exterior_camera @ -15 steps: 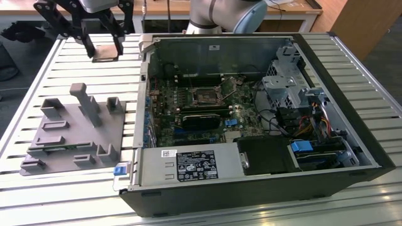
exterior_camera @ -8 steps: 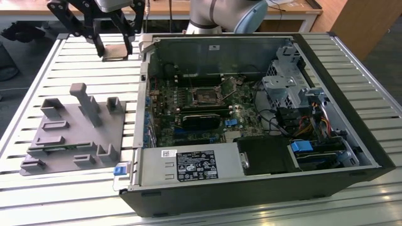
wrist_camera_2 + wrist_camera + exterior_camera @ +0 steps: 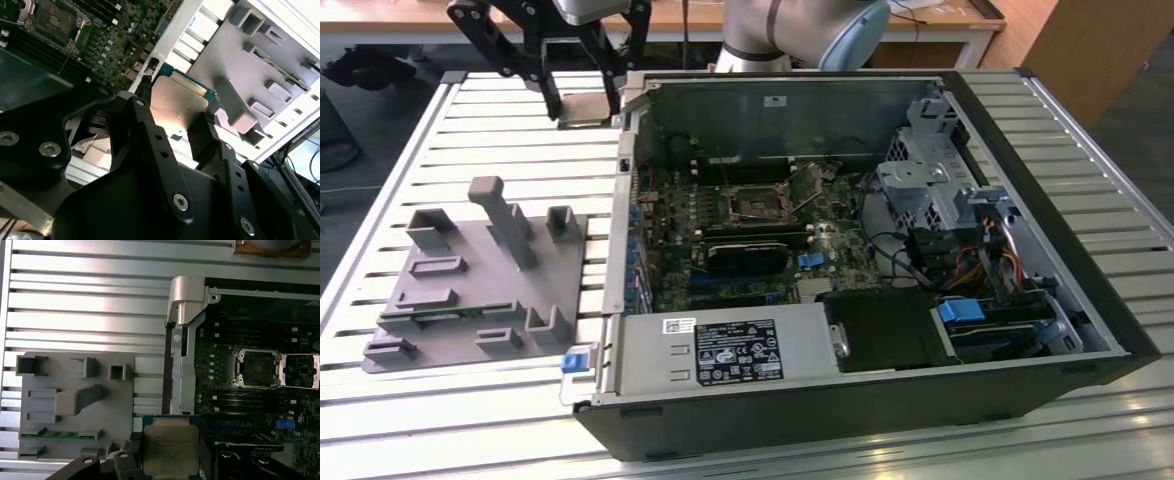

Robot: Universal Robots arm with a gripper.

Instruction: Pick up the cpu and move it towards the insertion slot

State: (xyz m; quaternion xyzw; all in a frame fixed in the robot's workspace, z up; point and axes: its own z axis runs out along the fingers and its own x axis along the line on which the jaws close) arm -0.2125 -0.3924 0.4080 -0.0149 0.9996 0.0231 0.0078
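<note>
The cpu (image 3: 170, 444), a flat square chip with a silvery top and green edge, sits between my gripper's (image 3: 170, 457) black fingers (image 3: 131, 460), which are shut on its sides. In the second wrist view the cpu (image 3: 177, 107) shows its pale top between the same fingers (image 3: 142, 120). In the exterior view my gripper (image 3: 587, 105) hangs above the slatted table, just outside the computer case's far corner at that view's left. The insertion slot (image 3: 758, 203) is a dark square socket with a metal frame on the green board inside the case; both wrist views show it too (image 3: 256, 367) (image 3: 55, 17), well apart from the cpu.
The open computer case (image 3: 1014, 200) lies on the slatted metal table (image 3: 507, 160). A grey parts fixture (image 3: 467, 280) with upright posts lies at the exterior view's left and holds a narrow green strip (image 3: 60, 433). A power supply (image 3: 720, 350) and drive cage (image 3: 927, 190) crowd the case.
</note>
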